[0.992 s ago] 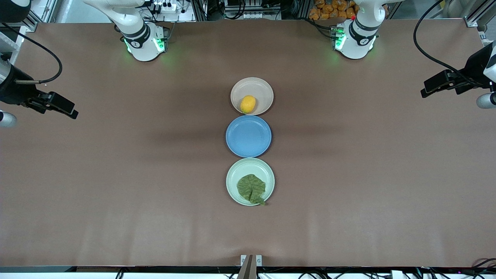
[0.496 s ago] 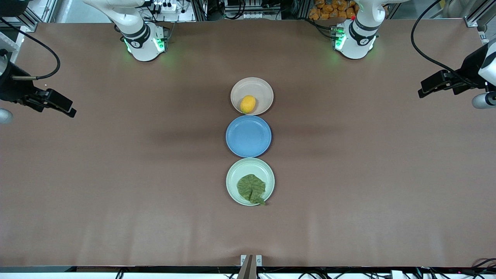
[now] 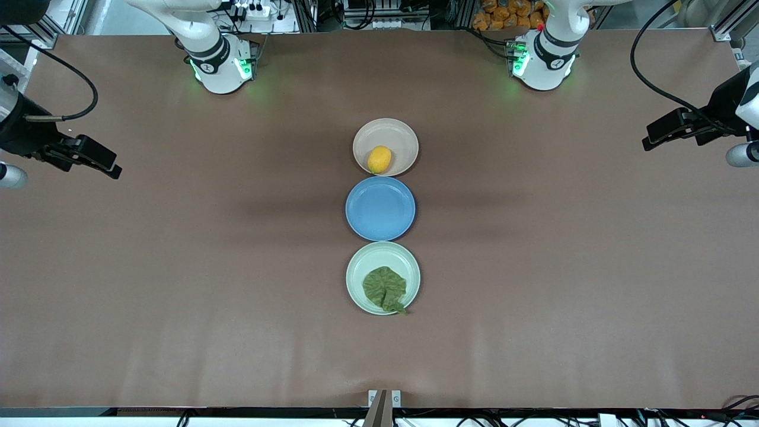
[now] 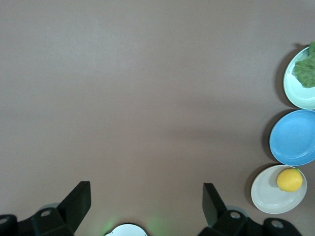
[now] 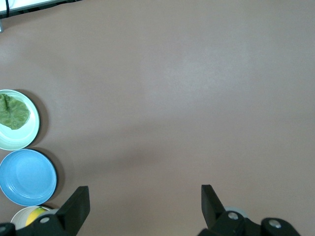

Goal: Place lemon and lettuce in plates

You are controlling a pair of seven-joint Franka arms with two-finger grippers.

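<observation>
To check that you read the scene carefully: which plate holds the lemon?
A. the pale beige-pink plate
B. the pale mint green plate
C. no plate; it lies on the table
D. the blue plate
A: the lemon rests inside the pale beige-pink plate, the one farthest from the front camera in the row.

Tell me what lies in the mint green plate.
The lettuce lies in the mint green plate, its stem tip over the rim nearest the front camera. What is beneath the leaf is covered.
</observation>
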